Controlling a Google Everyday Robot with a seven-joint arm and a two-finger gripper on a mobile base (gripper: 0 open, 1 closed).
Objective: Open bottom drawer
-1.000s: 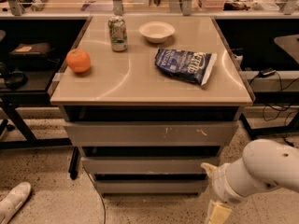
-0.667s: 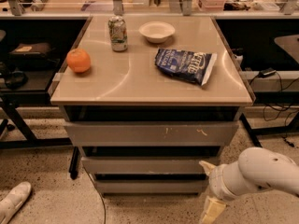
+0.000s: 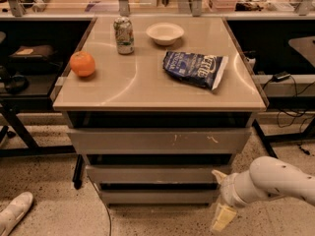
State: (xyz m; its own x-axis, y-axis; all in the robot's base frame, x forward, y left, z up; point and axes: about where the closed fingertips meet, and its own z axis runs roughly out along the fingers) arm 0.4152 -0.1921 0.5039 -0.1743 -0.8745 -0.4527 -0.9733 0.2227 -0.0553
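The bottom drawer [image 3: 157, 196] is the narrowest grey front, lowest of three under the tan tabletop, and looks shut. Above it sit the mid-width front [image 3: 157, 174] and the widest front [image 3: 157, 140] with pale scratch marks. My gripper [image 3: 220, 198] is at the end of the white arm [image 3: 275, 178], low at the right, just beside the right end of the bottom drawer front. One pale finger [image 3: 222, 217] points down toward the floor and another [image 3: 219, 175] sticks up near the middle front.
On the tabletop [image 3: 147, 82] lie an orange [image 3: 82, 63], a can [image 3: 124, 35], a white bowl [image 3: 165, 33] and a blue chip bag [image 3: 195, 69]. A shoe [image 3: 15, 213] is on the speckled floor at lower left. Dark desks and cables flank the cabinet.
My arm and gripper have shifted left and down, closer to the right end of the bottom drawer. The drawers have not moved.
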